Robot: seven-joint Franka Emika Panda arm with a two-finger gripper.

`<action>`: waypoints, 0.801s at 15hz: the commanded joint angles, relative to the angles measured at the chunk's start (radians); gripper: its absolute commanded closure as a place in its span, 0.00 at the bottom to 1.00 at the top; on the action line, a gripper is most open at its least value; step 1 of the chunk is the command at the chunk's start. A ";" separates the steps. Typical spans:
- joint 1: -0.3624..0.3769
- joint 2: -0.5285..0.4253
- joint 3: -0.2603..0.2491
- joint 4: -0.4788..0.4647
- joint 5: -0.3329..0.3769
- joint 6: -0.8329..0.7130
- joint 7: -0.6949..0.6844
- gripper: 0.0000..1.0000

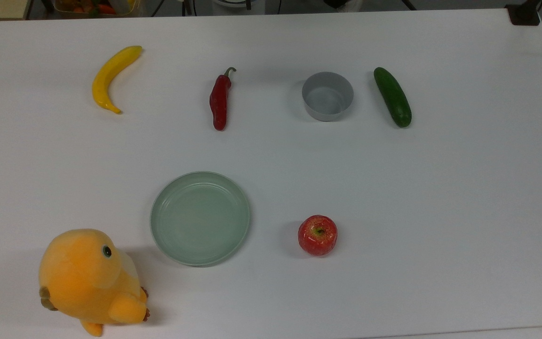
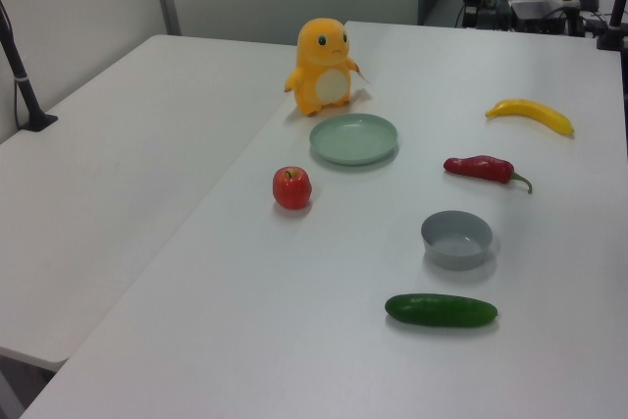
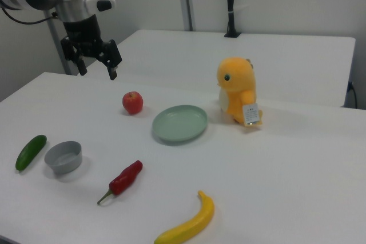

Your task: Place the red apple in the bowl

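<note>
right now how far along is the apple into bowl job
Nothing looks done yet: the red apple sits on the table beside the green dish, apart from the empty grey bowl. In hand: nothing; the gripper hangs in the air with open jaws in the right view. Left: grasp, carry, drop into the bowl.

- Illumination: bright, even, diffuse overhead light; white table (image 1: 464, 197) reads pale grey-blue in the top view.
- Shadows: soft and short; faint patch toward the top view's left of the red apple (image 1: 317, 235), of the bowl (image 1: 327, 95) and of the pale green dish (image 1: 200, 218); a darker one beside the plush toy (image 1: 87, 280).
- Glare: small highlights on the apple skin, the chili pepper (image 1: 219, 100) and the cucumber (image 1: 392, 96); no blown-out areas on the table.
- Sharpness: top view mildly soft and grainy; left and right views softer, background detail smeared.
- Distortion: table edges look straight.
</note>
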 commanded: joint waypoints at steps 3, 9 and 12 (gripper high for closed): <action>-0.010 0.103 0.009 0.163 0.014 -0.013 -0.040 0.00; 0.002 0.225 0.010 0.243 0.072 0.153 -0.031 0.00; 0.038 0.291 0.013 0.243 0.100 0.288 -0.026 0.00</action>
